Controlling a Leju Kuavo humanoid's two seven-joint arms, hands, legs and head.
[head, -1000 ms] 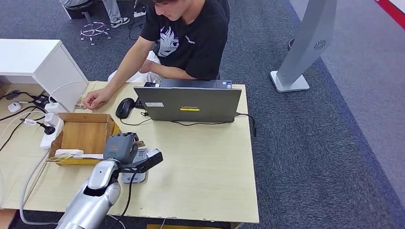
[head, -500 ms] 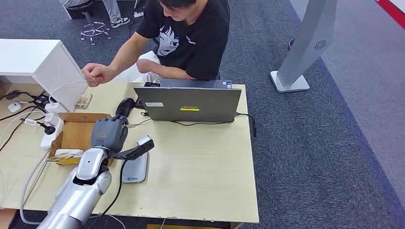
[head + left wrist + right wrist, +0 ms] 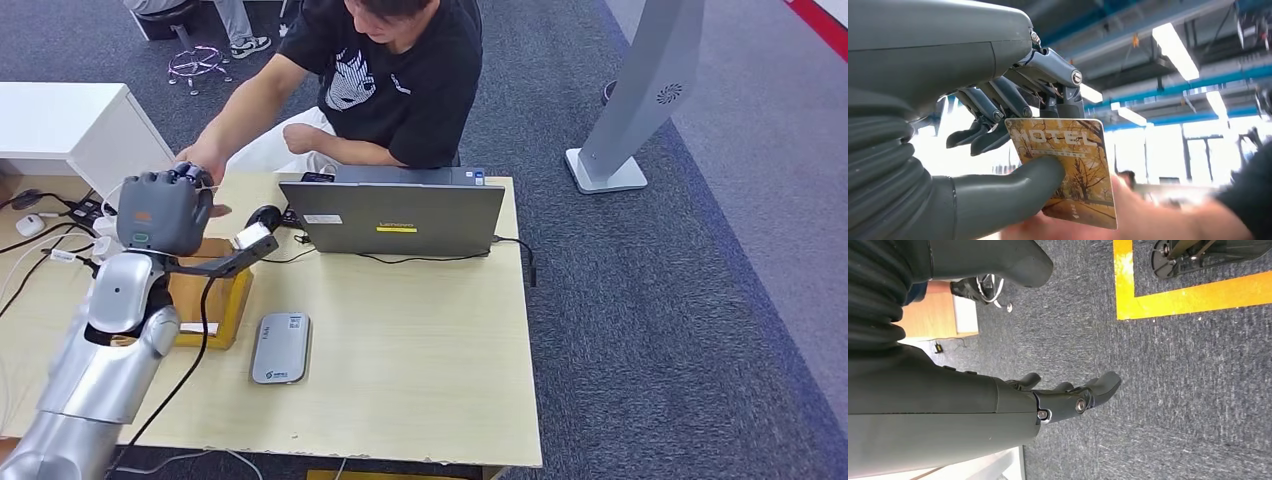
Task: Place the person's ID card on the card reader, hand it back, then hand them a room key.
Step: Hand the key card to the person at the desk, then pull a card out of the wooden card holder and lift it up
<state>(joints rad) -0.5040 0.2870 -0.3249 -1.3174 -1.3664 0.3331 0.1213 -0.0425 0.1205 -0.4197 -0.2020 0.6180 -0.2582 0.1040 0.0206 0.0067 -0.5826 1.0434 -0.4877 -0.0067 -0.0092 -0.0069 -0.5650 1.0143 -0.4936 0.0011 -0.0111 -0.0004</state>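
Note:
My left hand [image 3: 165,212] is raised over the table's far left corner. It pinches a yellow-brown room key card [image 3: 1068,160] printed HOTEL between thumb and fingers. The person's hand [image 3: 200,160] reaches in and touches the card's far end; its fingers [image 3: 1088,220] show blurred under the card. The person in a black shirt [image 3: 400,80] sits behind the table. The grey card reader [image 3: 281,347] lies flat on the table with nothing on it. My right hand [image 3: 1068,400] hangs over the carpet, fingers loosely apart and holding nothing.
An open cardboard box [image 3: 215,300] stands left of the reader, partly behind my arm. A grey laptop [image 3: 392,215] and a black mouse [image 3: 265,215] sit at the table's far side. Cables and a power strip [image 3: 60,255] lie left. A grey kiosk base [image 3: 610,170] stands right.
My left arm has risen from beside the reader and box towards the person, carrying the key card. The person's hand has lifted off the table and come to my hand.

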